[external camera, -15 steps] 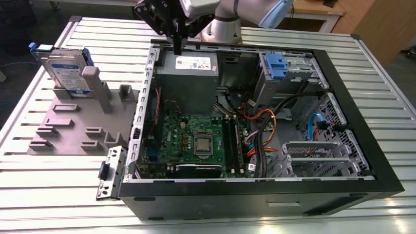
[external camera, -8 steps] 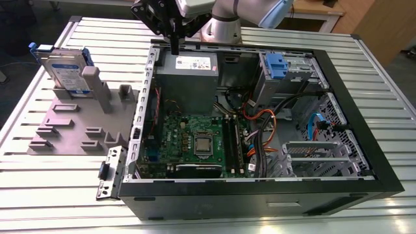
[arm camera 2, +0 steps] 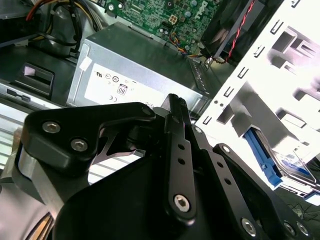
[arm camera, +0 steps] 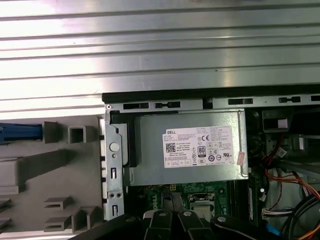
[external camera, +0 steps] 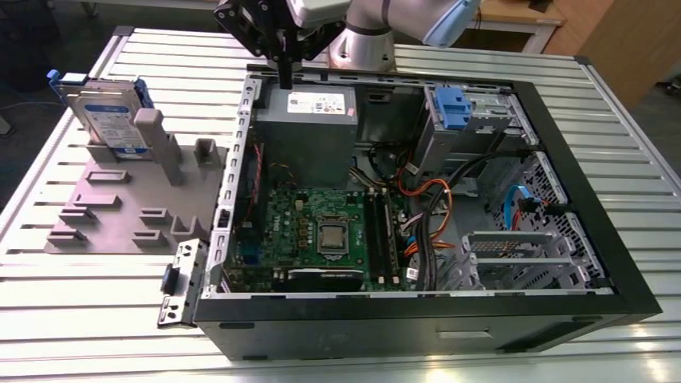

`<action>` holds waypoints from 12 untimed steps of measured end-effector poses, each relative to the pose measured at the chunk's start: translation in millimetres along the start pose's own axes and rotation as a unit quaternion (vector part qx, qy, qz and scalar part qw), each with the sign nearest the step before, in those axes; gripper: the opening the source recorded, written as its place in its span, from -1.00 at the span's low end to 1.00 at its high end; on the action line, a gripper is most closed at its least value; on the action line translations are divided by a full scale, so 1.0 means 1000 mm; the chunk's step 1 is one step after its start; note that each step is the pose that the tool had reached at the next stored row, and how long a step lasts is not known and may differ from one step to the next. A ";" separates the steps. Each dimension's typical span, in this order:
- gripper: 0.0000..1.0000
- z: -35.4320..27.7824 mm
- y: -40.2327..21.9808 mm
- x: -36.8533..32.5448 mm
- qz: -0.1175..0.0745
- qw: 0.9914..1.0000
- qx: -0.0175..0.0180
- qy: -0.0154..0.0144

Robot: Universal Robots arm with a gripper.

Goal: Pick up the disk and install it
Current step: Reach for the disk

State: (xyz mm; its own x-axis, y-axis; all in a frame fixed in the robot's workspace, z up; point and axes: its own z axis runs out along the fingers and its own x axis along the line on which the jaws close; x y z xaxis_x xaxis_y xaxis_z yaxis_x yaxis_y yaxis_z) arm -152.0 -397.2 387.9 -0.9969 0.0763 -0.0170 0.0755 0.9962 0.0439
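Note:
The disk (external camera: 107, 112) stands on edge in a slot of the grey fixture (external camera: 117, 203), at the exterior view's left, beside the open computer case (external camera: 580, 199). It is silver with a white-and-blue label and a blue carrier. Its carrier also shows in the second wrist view (arm camera 2: 295, 167) and as a blue edge in the first wrist view (arm camera: 20, 132). My gripper (external camera: 285, 80) hangs above the case's back corner, over the grey power supply (external camera: 309, 120), well apart from the disk. Its black fingers (arm camera 2: 175, 107) are shut, with nothing held.
The case lies open with a green motherboard (external camera: 319, 231), orange and black cables (external camera: 436, 199), and a drive bay holding a blue clip (external camera: 452, 108). The power supply (arm camera: 190, 147) sits directly under the gripper. A slatted metal table (external camera: 85, 319) carries everything.

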 end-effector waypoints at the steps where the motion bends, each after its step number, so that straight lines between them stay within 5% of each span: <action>1: -0.79 0.0000 0.0000 0.0005 0.000 1.000 0.000 0.000; 12: -0.79 -0.0001 -0.0001 0.0023 0.000 1.000 0.000 0.000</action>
State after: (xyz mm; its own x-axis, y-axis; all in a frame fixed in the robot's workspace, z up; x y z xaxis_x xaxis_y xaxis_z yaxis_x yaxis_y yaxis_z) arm -154.3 -397.2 388.0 -0.9969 0.0762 -0.0169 0.0754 0.9962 0.0437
